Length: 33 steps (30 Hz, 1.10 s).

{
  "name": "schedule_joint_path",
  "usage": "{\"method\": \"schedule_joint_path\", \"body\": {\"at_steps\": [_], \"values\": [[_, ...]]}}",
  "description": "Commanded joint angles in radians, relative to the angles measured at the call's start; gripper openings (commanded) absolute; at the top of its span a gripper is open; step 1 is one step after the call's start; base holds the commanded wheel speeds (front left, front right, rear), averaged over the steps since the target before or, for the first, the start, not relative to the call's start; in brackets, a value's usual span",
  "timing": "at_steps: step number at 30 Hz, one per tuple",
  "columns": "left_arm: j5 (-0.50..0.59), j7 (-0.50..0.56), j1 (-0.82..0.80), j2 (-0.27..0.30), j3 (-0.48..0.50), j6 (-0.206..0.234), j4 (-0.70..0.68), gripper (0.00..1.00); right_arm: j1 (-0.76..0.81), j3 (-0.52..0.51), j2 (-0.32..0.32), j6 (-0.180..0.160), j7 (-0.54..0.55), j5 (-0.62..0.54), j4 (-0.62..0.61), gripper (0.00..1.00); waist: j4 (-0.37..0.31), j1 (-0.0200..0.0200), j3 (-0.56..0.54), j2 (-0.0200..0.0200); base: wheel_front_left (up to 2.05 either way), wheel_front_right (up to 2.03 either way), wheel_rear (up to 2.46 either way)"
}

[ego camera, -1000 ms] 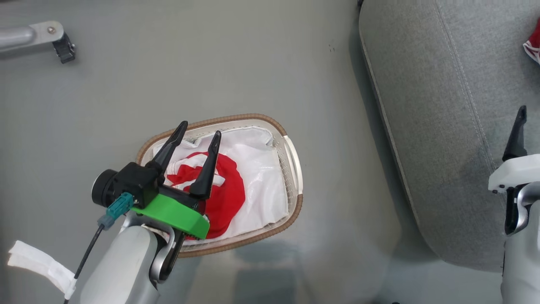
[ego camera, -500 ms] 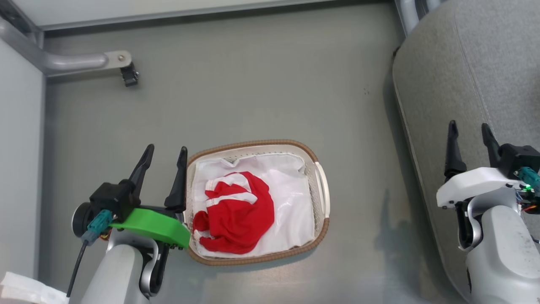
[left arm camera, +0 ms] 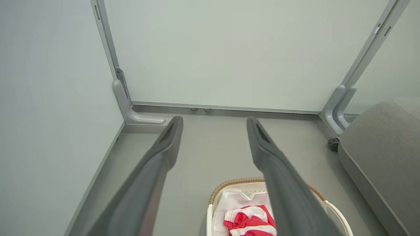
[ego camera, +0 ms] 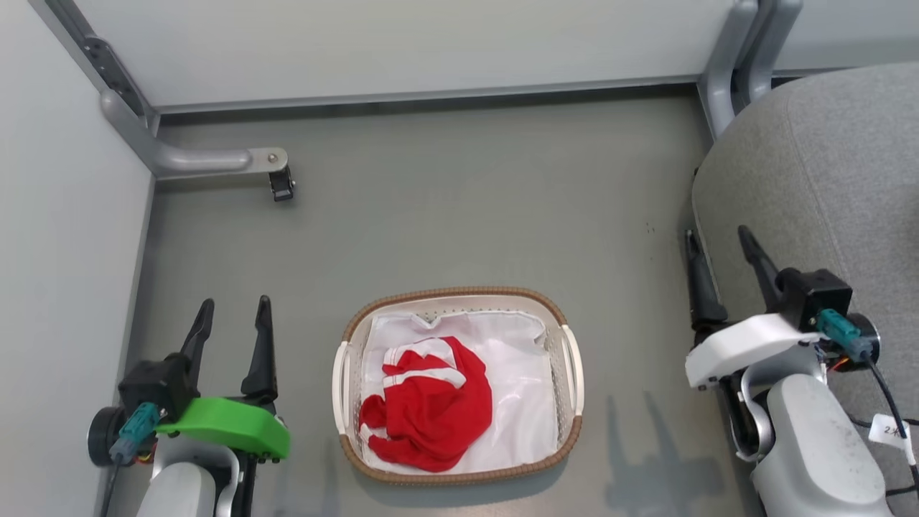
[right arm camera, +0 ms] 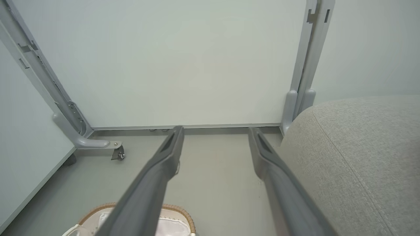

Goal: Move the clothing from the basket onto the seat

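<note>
Clothing [ego camera: 431, 406] lies bunched in the basket [ego camera: 459, 293], red with white stripes, on a white cloth [ego camera: 528, 409] that lines it. That's the head view, 6 o'clock of centre. Bare floor [ego camera: 467, 201] runs all round the brown rim and is widest toward 12 o'clock, up to the wall panel [ego camera: 402, 43]. The seat [ego camera: 833, 179] takes 2 to 4 o'clock, its rounded corner near a grey frame post [ego camera: 725, 79]. Left gripper [ego camera: 235, 305] is at 8 o'clock, fingers apart, nothing between them, clear of the basket's near handle. Right gripper [ego camera: 716, 235] is at 4 o'clock, spread and empty too, with one tip on the line of the seat's edge and the other over the cushion. A caster foot [ego camera: 281, 183] juts out at 10 o'clock, well apart from the basket.

On to the left wrist view: two fingers wide apart with open floor between them to the wall's base. The basket is at 5 o'clock with the red cloth inside, and the right-hand finger crosses its rim. The seat's edge is at 4 o'clock.

Right wrist view now: fingers parted again. The basket's rim peeks in at 7 o'clock, and the seat's curved edge sits just beside the right-hand finger at 4 o'clock.
</note>
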Motion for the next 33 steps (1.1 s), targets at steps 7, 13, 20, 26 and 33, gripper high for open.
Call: {"method": "schedule_joint_path", "body": {"at_steps": [7,13,20,26,33], "values": [[0.03,0.001,0.061,-0.025,0.068,0.002,-0.014,1.0,0.085,0.024,-0.006,-0.001,-0.002,0.005,-0.047,1.0,-0.007,0.0001,-0.051,0.0,0.0,0.0,0.0],[0.038,0.001,0.105,-0.041,0.089,0.002,-0.02,1.0,0.141,0.035,-0.005,-0.001,-0.002,0.011,-0.06,1.0,-0.014,0.0001,-0.087,0.0,0.0,0.0,0.0],[0.042,0.001,0.165,-0.053,0.075,0.002,-0.029,1.0,0.187,0.04,-0.005,-0.001,-0.002,0.007,-0.044,1.0,-0.025,0.0001,-0.123,0.0,0.0,0.0,0.0],[0.038,0.001,0.181,-0.058,0.054,0.002,-0.029,1.0,0.191,0.042,-0.005,-0.001,-0.002,-0.007,-0.036,1.0,-0.03,0.0001,-0.126,0.0,0.0,0.0,0.0],[0.019,0.001,0.149,-0.056,-0.004,0.002,-0.017,1.0,0.159,0.045,-0.005,-0.001,-0.002,0.002,-0.037,1.0,-0.035,0.0001,-0.088,0.0,0.0,0.0,0.0]]}}
